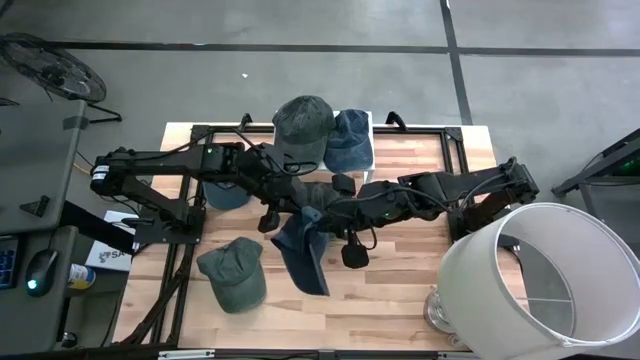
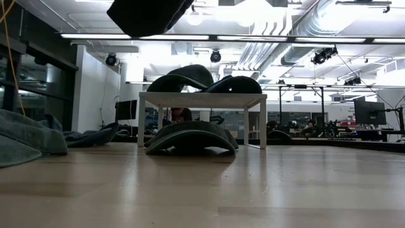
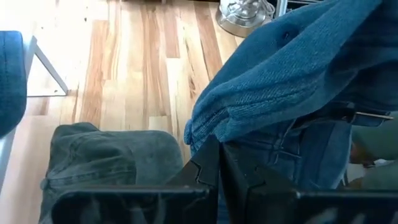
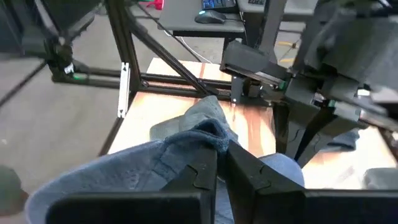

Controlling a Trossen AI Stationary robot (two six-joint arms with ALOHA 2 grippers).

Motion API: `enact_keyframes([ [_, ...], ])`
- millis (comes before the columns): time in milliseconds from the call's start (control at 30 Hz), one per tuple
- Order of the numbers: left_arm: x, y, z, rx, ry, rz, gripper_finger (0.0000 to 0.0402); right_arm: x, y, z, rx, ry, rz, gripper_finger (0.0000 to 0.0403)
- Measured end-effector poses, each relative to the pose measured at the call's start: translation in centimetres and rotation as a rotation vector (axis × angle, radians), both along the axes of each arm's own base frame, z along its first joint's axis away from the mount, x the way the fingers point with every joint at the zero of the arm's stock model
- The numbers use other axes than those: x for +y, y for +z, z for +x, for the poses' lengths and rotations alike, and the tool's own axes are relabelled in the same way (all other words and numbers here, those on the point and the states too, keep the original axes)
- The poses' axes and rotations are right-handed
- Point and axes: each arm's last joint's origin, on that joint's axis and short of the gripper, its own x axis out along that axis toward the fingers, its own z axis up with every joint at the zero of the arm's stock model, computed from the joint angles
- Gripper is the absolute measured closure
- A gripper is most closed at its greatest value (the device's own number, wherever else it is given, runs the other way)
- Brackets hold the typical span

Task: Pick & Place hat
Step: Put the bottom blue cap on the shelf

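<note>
A blue denim hat [image 1: 302, 250] hangs above the middle of the table, and both grippers are shut on it. My left gripper [image 1: 303, 212] reaches it from the table's left, my right gripper [image 1: 325, 216] from the right. In the low view the hat [image 2: 149, 16] shows as a dark mass at the top. A green hat [image 1: 232, 272] lies on the table to the near left. A dark green hat [image 1: 303, 122] and a blue hat [image 1: 350, 140] rest on a white stand [image 1: 370, 120] at the far edge. My left gripper pinches a bunched fold of the denim hat [image 3: 214, 134] between its shut fingers, coming slanting down from the table's left. The hat is lifted clear and drapes slack past the fingers. My right gripper pinches another fold of the same hat [image 4: 214, 134] at its fingertips, slanting down from the table's right. The cloth hangs slack below and back along the fingers.
A lamp with a large white shade [image 1: 540, 285] stands at the near right corner; its metal base [image 3: 245, 15] shows in the left wrist view. Another blue hat [image 1: 225, 192] lies under my left arm. Bare wood lies near the front edge, between the green hat and the lamp.
</note>
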Motion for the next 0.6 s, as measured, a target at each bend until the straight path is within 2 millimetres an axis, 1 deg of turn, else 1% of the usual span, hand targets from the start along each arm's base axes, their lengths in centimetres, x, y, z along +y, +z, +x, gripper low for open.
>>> enact_keyframes([
  [167,0.1,0.0,0.0,-0.002,0.012,0.030,0.0400,-0.6,0.1,0.0,-0.002,-0.125,0.072,0.0354],
  [300,0.1,0.2,-0.2,-0.014,0.026,0.042,0.0401,-1.1,0.7,-0.3,-0.021,-0.162,0.120,0.0324],
  [467,0.2,0.8,-0.6,-0.048,0.056,0.068,0.0401,-1.5,2.3,-1.6,-0.080,-0.172,0.188,0.0271],
  [600,0.2,1.5,-1.1,-0.084,0.070,0.081,0.0401,-1.6,2.8,-2.3,-0.084,-0.171,0.234,0.0221],
])
